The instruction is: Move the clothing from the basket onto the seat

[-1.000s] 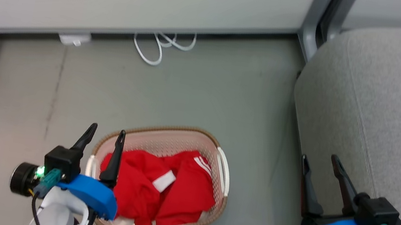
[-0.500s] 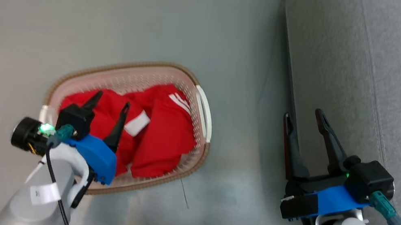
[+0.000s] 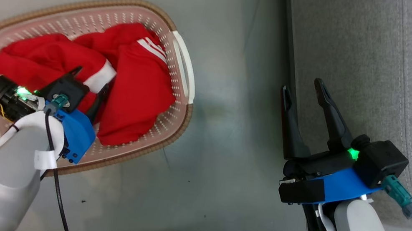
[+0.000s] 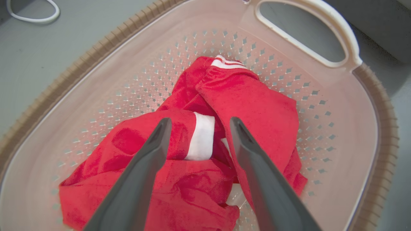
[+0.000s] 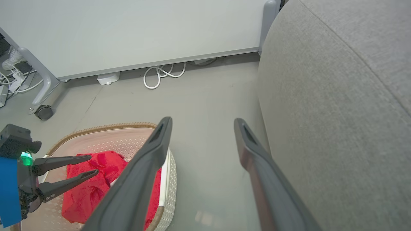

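In the head view the basket (image 3: 78,21) lies at upper left on the grey floor (image 3: 212,176), its long axis slanting from lower left to upper right, with the red clothing (image 3: 139,87) heaped inside. The left gripper (image 3: 90,80) hangs over the heap, jaws wide. The right gripper (image 3: 302,86), also wide and empty, sits beside the seat (image 3: 369,55) at right. The left wrist view adds a white cuff (image 4: 202,138) between the spread jaws. The right wrist view adds a coiled white cable (image 5: 160,75) below a pale panel (image 5: 128,32).

Head looks down, left wrist close; 3 views share basket (image 3: 141,3).
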